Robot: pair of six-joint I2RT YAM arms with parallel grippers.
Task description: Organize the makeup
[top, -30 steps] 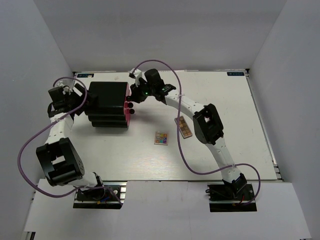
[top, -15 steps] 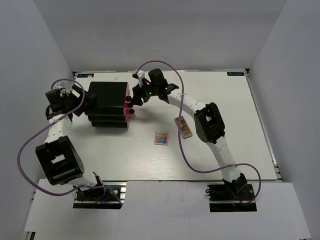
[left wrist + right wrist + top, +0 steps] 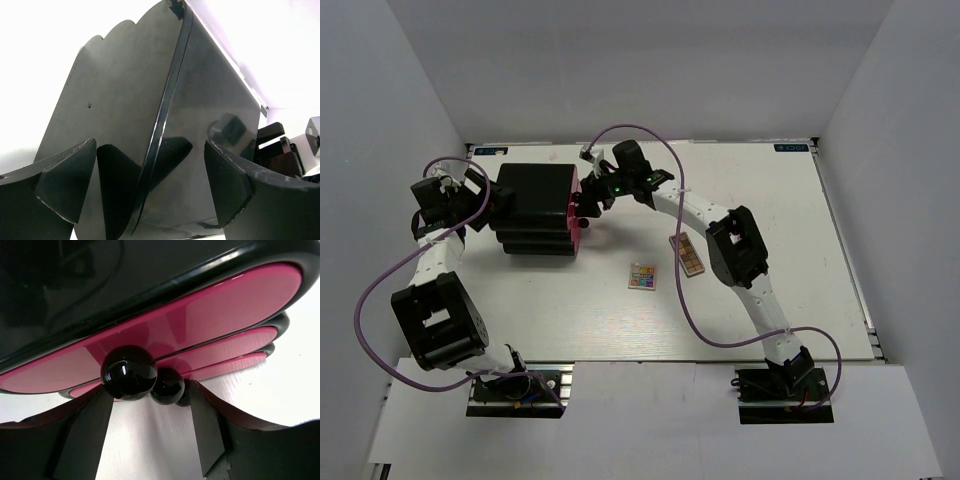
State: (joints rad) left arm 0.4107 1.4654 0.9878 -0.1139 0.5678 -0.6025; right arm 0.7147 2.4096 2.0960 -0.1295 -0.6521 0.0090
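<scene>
Item, large black box with pink drawers (image 3: pixel 535 210): left gripper (image 3: pixel 150 145) wide astride its back edge, right gripper (image 3: pixel 147 400) parted at the round black top knob (image 3: pixel 129 372); multicoloured square palette (image 3: pixel 642 276) and long brown eyeshadow palette (image 3: pixel 687 255) lie loose nearby; best pinch that knob alone, pull straight.

The black box (image 3: pixel 125 125) is smooth, glossy plastic that mirrors its surroundings. On its front, the pink drawer fronts (image 3: pixel 200 305) shine as brightly, with polished black ball knobs (image 3: pixel 129 372). The bench (image 3: pixel 770 220) beneath the box is matt white.
</scene>
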